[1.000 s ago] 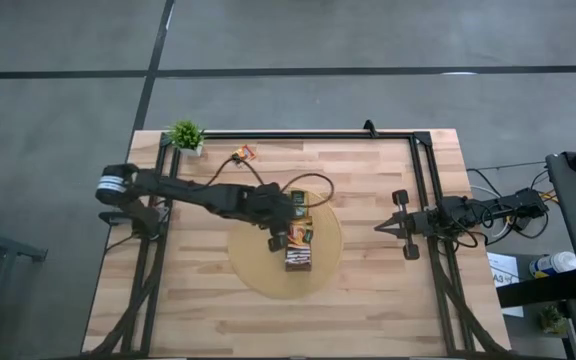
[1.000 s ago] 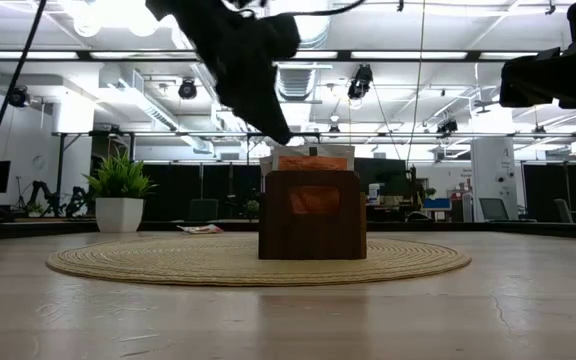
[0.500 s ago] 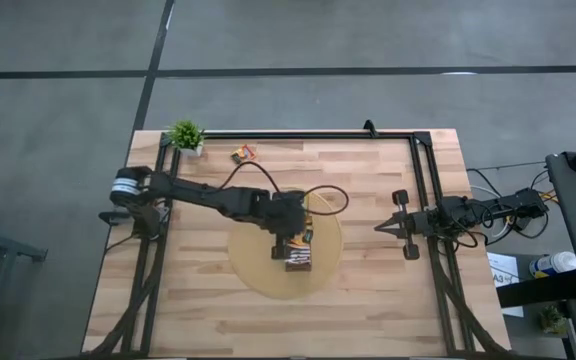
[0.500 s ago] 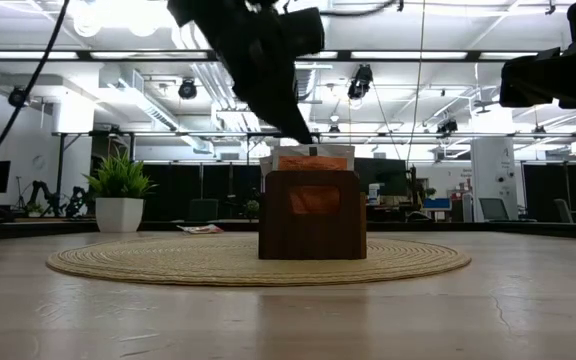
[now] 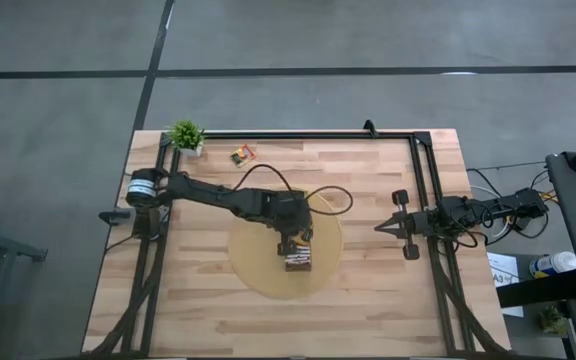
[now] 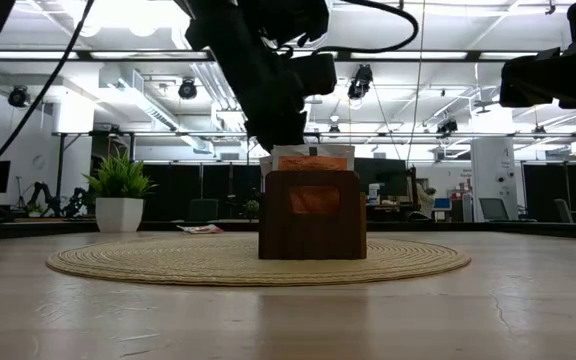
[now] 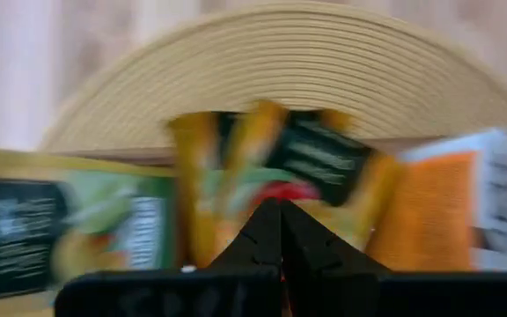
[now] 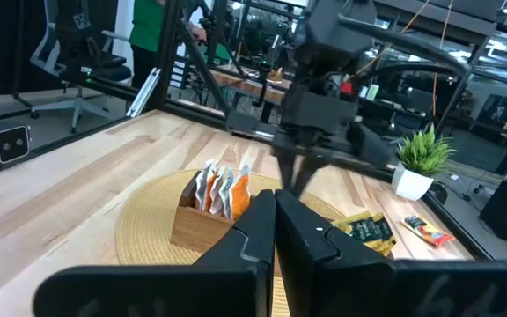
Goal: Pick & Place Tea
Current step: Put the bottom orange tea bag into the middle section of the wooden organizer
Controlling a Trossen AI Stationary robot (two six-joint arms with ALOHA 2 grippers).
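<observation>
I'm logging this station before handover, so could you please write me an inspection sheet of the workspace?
Surface: wooden table with round woven mat.
Job's things: tea sachets upright in brown box; one loose sachet near the far edge.
Clutter: potted plant.
Grippers: left gripper shut over the box; right gripper shut, waiting at the table's right.
Cables: black cable looping from left arm.
Surroundings: grey floor, workshop behind.

Pale wooden table [image 5: 368, 300], woven straw mat [image 6: 168, 262], dark wooden box [image 6: 312, 228].
</observation>
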